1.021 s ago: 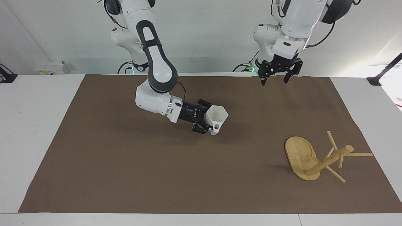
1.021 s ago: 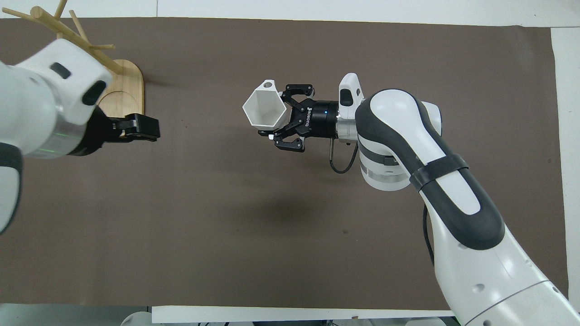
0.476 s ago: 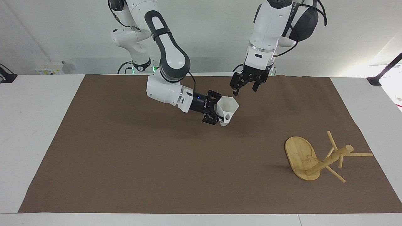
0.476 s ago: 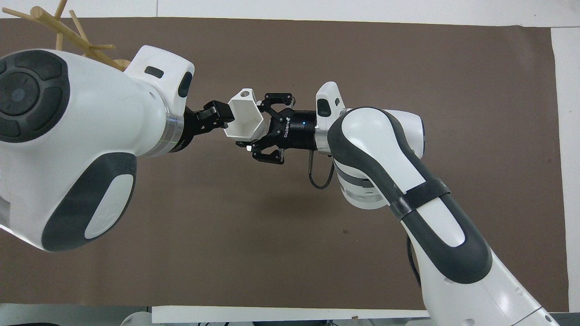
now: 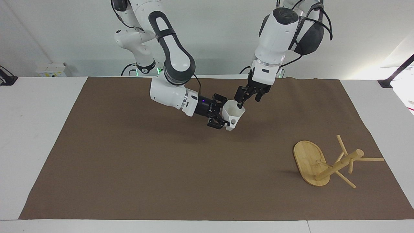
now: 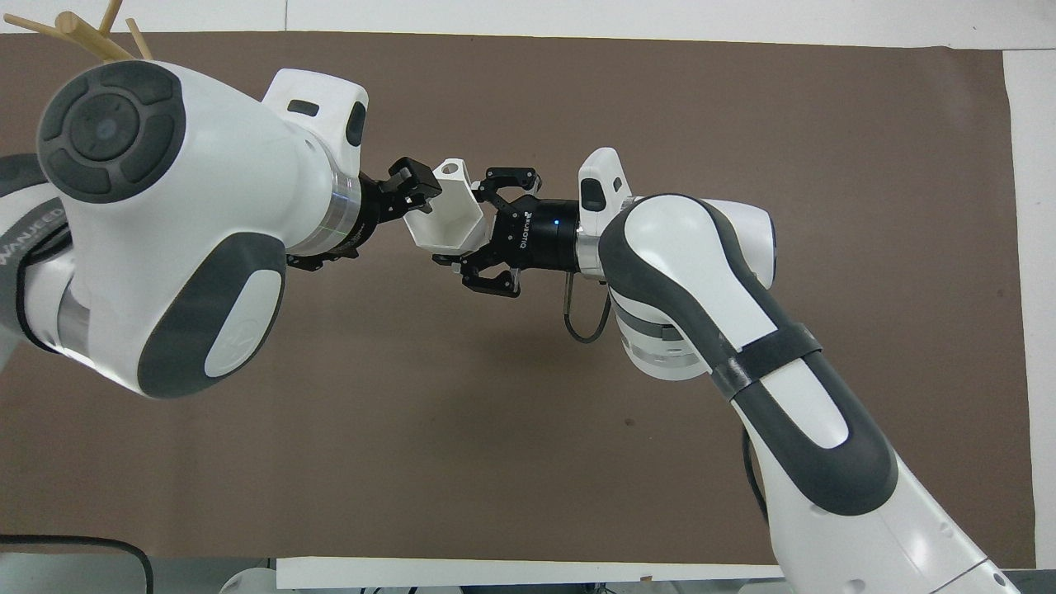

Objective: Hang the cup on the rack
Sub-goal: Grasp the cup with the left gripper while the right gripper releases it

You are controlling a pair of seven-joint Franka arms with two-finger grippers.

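The right pincer [image 5: 220, 117] holds the cup [image 5: 233, 114] in the air above the middle of the brown mat [image 5: 161, 168] that covers the tabletop [image 5: 35, 129]; its fingers are clamped on the cup's lower body. The cup is small and white, with a hexagonal rim, flat angular sides that taper toward the base, and a blocky handle pierced by 1 round hole. It is tipped on its side, with its open mouth turned toward the left arm's end of the tabletop. In the overhead view the handle hole [image 6: 448, 167] shows on the edge of the cup [image 6: 445, 219] farther from the robots.

The left pincer [image 5: 247, 97] reaches down to the cup's rim from above. In the overhead view 1 of its fingers [image 6: 412, 180] lies against the rim, and the fingers stand apart, not closed on anything.

The rack [image 5: 326, 163] stands on the mat at the left arm's end of the tabletop, well apart from the cup and both pincers. It is light bamboo: a flat oval base, 1 thick round post and several thin angled pegs. In the overhead view only the top of its post and some pegs [image 6: 78, 29] show above the left arm.
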